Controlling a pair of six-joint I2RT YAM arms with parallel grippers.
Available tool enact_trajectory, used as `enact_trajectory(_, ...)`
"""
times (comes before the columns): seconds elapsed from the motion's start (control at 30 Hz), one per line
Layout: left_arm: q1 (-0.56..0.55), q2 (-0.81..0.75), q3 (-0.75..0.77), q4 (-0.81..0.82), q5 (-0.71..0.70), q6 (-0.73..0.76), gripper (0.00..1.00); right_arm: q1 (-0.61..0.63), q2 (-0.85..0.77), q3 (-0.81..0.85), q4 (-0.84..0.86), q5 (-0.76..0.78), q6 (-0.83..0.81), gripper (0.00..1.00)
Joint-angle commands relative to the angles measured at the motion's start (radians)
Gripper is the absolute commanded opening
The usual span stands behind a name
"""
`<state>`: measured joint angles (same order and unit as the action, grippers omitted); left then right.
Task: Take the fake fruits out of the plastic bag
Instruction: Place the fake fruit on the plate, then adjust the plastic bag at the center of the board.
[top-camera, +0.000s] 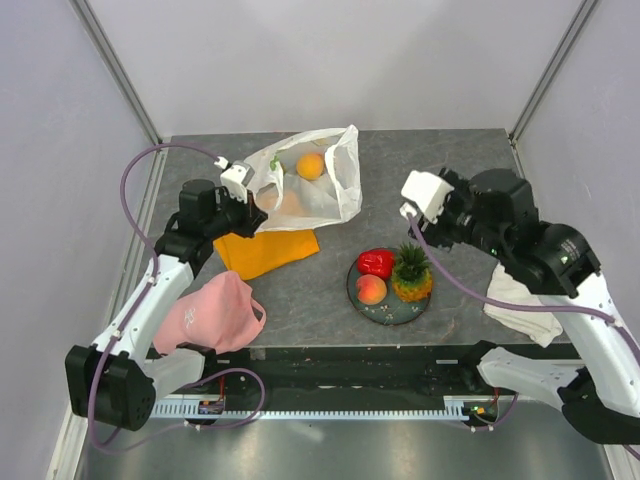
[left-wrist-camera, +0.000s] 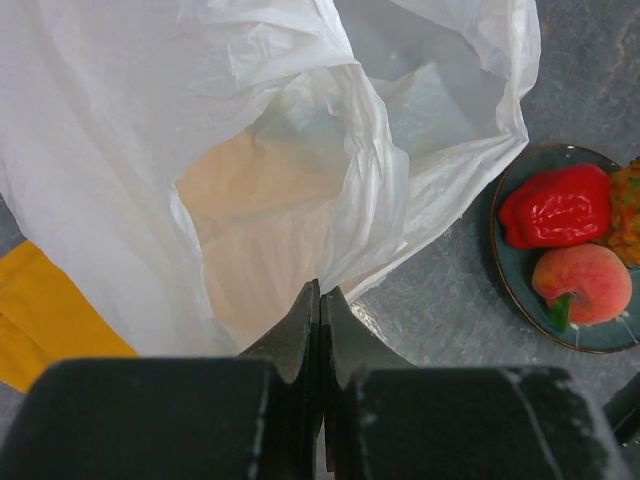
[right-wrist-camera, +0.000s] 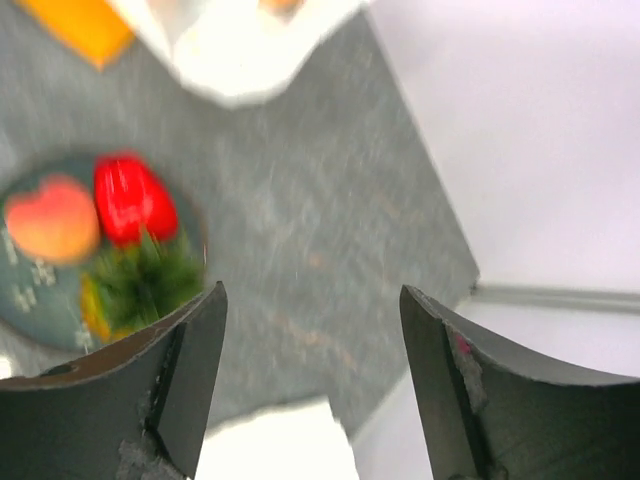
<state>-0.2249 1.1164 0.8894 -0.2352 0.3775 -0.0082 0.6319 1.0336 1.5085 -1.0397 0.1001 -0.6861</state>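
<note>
The left gripper (left-wrist-camera: 320, 295), fingers pressed together, pinches the near edge of the plastic bag (top-camera: 325, 190). The bag lies toward the table's back with an orange fruit (top-camera: 311, 166) inside. To the right, a plate (top-camera: 385, 312) holds the red pepper (top-camera: 376, 263), peach (top-camera: 371, 289) and pineapple (top-camera: 411, 272). The right gripper (right-wrist-camera: 310, 292) hangs spread above the table, holding nothing.

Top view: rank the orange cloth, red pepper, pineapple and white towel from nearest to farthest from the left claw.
From the left claw:
1. Orange cloth, right beside it, toward the near edge.
2. Red pepper, on the left side of the plate.
3. Pineapple, on the plate's right side.
4. White towel, at the table's far right.
</note>
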Motion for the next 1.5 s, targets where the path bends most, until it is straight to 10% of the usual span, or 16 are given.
enact_trajectory(0.0, 0.004, -0.07, 0.04, -0.065, 0.029, -0.067, 0.02, 0.0, 0.193, 0.125, 0.084, -0.165, 0.14, 0.74)
enact_trajectory(0.57, 0.022, -0.279, 0.169, -0.496, -0.043, 0.091, 0.02, 0.026, 0.907, 0.255, 0.639, -0.182, 0.5, 0.68)
enact_trajectory(1.07, 0.142, -0.461, 0.341, -0.794, 0.4, 0.165, 0.02, 0.138, 0.621, 0.065, 0.546, -0.198, 0.502, 0.68)
enact_trajectory(1.23, 0.145, -0.507, 0.296, -0.829, 0.364, 0.16, 0.59, 0.207, 0.718, 0.116, 0.575, -0.249, 0.525, 0.67)
enact_trajectory(1.47, 0.145, -0.405, 0.347, -0.704, -0.049, 0.11, 0.64, 0.25, 0.827, 0.167, 0.598, -0.22, 0.614, 0.65)
